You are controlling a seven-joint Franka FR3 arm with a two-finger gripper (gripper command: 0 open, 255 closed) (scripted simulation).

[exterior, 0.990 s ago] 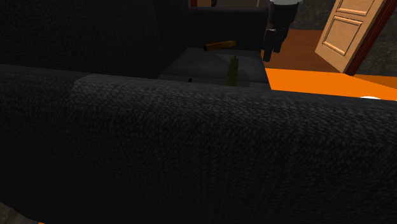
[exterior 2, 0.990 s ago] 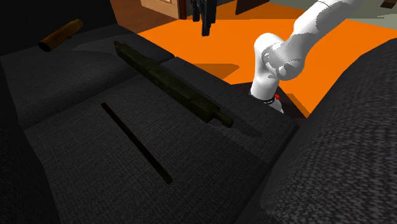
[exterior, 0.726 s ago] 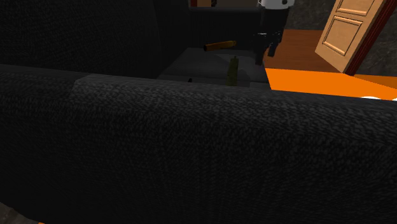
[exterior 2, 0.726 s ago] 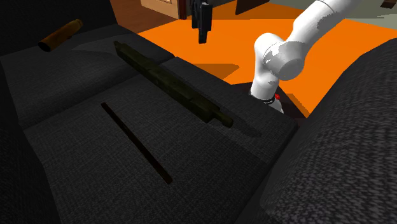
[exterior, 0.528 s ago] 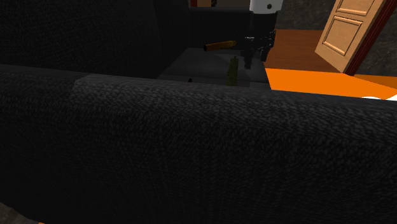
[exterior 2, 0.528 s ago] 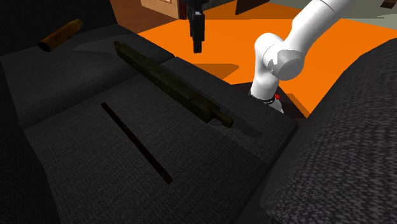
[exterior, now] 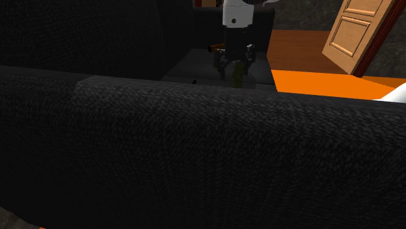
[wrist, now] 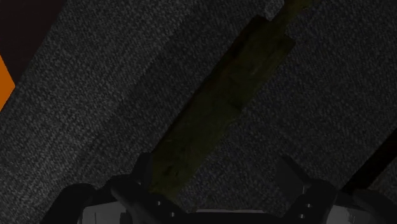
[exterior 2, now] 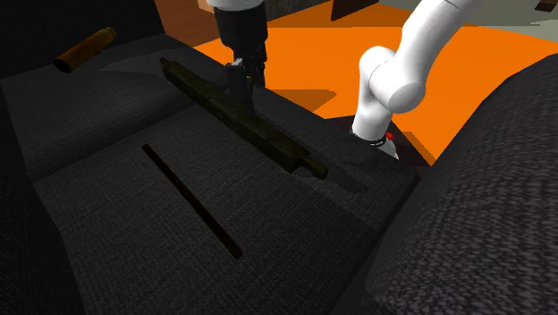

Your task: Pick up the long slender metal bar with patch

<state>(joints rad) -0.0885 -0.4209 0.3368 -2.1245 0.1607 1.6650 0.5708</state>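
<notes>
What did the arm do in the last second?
The gripper swung from above the orange floor toward the second exterior view's left and came down over the sofa. It now hangs open, close over the olive bar, with nothing gripped. The olive bar, the thin black rod and the brown cylinder lie where they were.

One olive bar (exterior 2: 277, 143); one thin black rod (exterior 2: 190, 200); one brown cylinder (exterior 2: 85, 49); one door (exterior: 356, 32)

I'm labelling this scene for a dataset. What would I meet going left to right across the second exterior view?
Brown cylinder → thin black strip → olive-green bar → white arm
</notes>
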